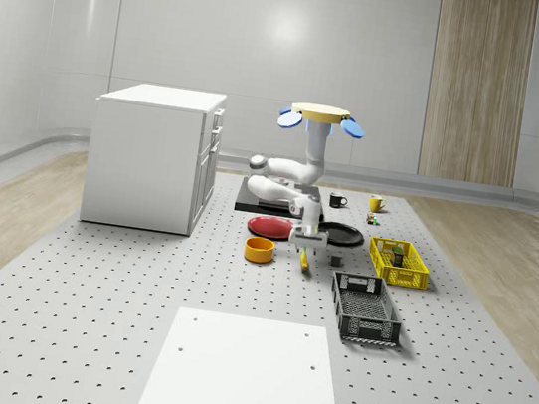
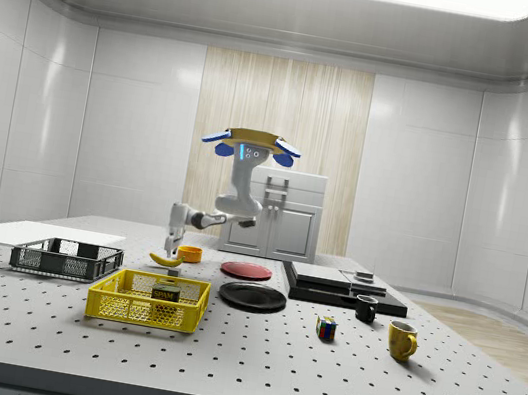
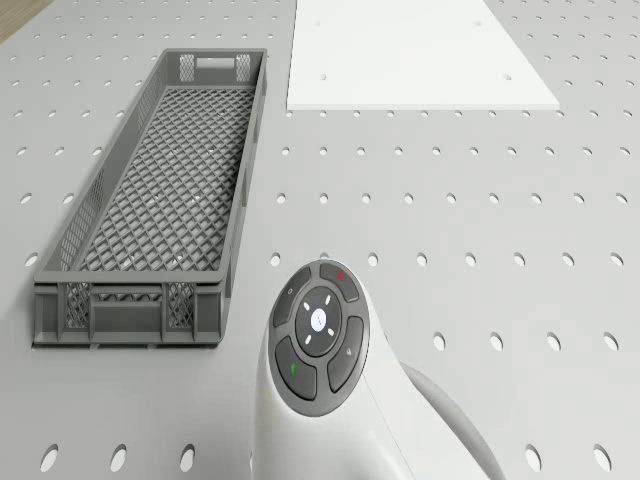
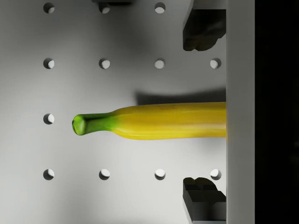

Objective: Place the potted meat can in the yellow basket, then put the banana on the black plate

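**Aerial manipulator poised over the banana, potted meat can already in the basket**

Nearest the whole-scene camera lies a white panel (image 1: 243,374) on the perforated counter (image 1: 83,316). Behind it, toward the whole-scene view's right, stands a grey mesh crate (image 1: 364,308), and beyond that the yellow basket (image 1: 398,262), inside which the potted meat can (image 2: 166,294) stands upright. At mid-counter the end effector (image 1: 308,244) hangs directly above the banana (image 1: 304,259), its fingers (image 4: 202,29) spread apart with the fruit lying between them and touching neither; the wrist view shows the banana flat on the counter, its green stem end clear of the fingers. An orange bowl (image 1: 259,250) sits just beside the banana on the whole-scene view's left. Just behind come a red plate (image 1: 270,226) and the black plate (image 1: 341,234), side by side. The drone (image 1: 322,118) hovers above this central area, well over the counter, its arm (image 1: 303,179) folding downward to the end effector. Farther back are a dark slab (image 2: 342,287), a black mug (image 1: 337,201), a yellow mug (image 1: 375,203) and a small coloured cube (image 2: 325,327). A white cabinet (image 1: 153,156) stands on the whole-scene view's left.
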Tool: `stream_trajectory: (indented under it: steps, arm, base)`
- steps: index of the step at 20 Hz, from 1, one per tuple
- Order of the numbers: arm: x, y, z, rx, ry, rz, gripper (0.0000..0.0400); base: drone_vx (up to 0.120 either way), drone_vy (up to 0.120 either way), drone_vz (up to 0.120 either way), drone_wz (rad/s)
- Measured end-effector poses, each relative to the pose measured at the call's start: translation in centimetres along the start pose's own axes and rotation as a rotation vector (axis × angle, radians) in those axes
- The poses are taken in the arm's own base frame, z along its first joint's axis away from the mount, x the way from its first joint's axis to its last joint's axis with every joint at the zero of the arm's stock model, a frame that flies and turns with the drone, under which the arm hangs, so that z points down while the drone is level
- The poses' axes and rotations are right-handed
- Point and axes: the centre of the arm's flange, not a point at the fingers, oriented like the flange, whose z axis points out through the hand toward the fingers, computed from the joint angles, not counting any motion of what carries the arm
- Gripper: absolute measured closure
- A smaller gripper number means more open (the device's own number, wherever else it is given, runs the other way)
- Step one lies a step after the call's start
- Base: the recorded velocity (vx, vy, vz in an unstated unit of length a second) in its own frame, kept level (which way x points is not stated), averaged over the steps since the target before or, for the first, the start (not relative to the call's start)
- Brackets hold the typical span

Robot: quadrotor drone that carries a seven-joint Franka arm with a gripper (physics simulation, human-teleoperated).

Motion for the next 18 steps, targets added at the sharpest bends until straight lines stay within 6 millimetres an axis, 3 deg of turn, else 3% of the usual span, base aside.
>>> stream_trajectory:
  steps: [9, 18]
  arm:
    - [1.7, -1.7, 2.0, 0.0, 0.0, 0.0, 0.0]
    - [2.9, -1.5, 3.2, 0.0, 0.0, 0.0, 0.0]
  base:
    - [0.0, 0.0, 0.0, 0.0]
    - [0.0, 0.0, 0.0, 0.0]
